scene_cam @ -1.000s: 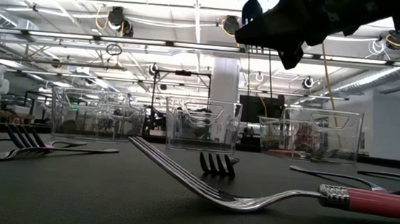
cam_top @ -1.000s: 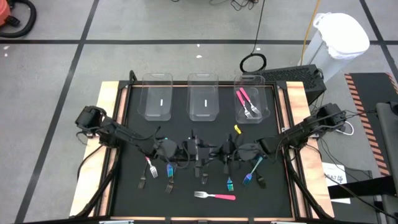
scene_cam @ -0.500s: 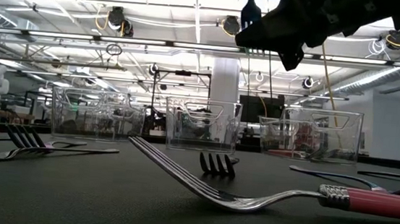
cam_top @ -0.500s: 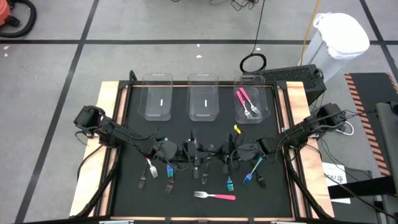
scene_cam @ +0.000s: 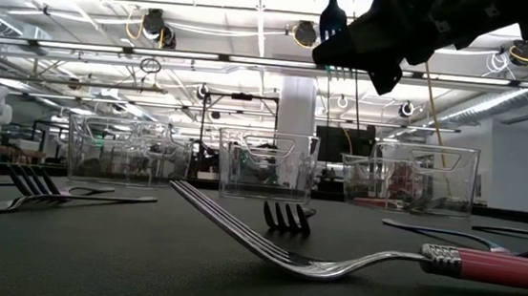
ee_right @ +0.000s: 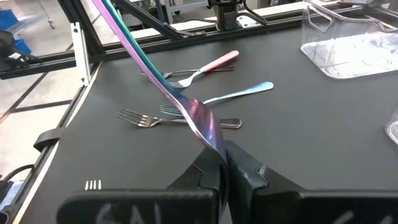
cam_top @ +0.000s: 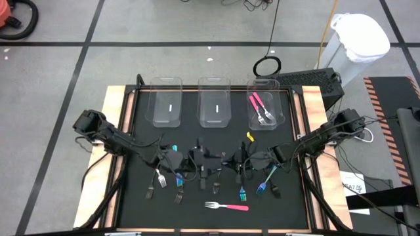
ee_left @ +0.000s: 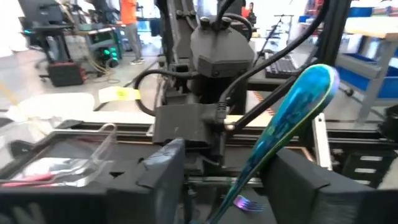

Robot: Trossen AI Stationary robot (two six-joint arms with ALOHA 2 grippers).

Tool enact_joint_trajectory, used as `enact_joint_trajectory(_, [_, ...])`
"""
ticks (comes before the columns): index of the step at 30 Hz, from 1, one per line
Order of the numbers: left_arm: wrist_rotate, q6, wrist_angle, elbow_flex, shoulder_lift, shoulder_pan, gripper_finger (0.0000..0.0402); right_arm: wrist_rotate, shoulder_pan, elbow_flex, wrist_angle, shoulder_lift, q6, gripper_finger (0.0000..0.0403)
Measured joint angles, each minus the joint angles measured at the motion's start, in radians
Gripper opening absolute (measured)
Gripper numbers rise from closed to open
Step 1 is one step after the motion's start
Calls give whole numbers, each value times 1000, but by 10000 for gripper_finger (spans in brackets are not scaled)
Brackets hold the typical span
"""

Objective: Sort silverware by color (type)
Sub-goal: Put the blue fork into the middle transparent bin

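Slightly shifted since a second ago, the left claw (cam_top: 191, 161) is now drawn a little toward the bench's left edge, and the iridescent fork (ee_left: 283, 127) stays with the right claw (cam_top: 237, 161). Both claws are at that fork above the bench's middle: the left open around the handle, the right (ee_right: 214, 163) closed at the neck. The pink fork (cam_top: 226, 206) is left lying near the front edge; two pink forks (cam_top: 260, 109) lie in the right-hand bin (cam_top: 266, 86).
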Motion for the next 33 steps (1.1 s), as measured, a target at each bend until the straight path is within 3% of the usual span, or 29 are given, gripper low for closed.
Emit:
enact_joint_trajectory(4, [-48, 2, -21, 0, 0, -3, 231, 0, 0, 0, -2, 0, 2, 3])
enact_joint_trajectory(9, [-48, 2, -31, 0, 0, -3, 223, 0, 0, 0, -3, 0, 2, 4])
enact_joint_trajectory(16, [-47, 3, -40, 0, 0, -3, 148, 3, 0, 0, -1, 0, 0, 4])
enact_joint_trajectory(24, [-43, 39, -56, 0, -5, -4, 18, 5, -1, -1, -3, 0, -4, 5])
enact_joint_trajectory(29, [-44, 34, -93, 0, -32, -4, 8, 1, -1, -1, 6, 0, -12, 11])
enact_joint_trajectory(33, [-53, 21, -113, 0, -54, -5, 4, 23, 1, -1, 22, 0, -20, 48])
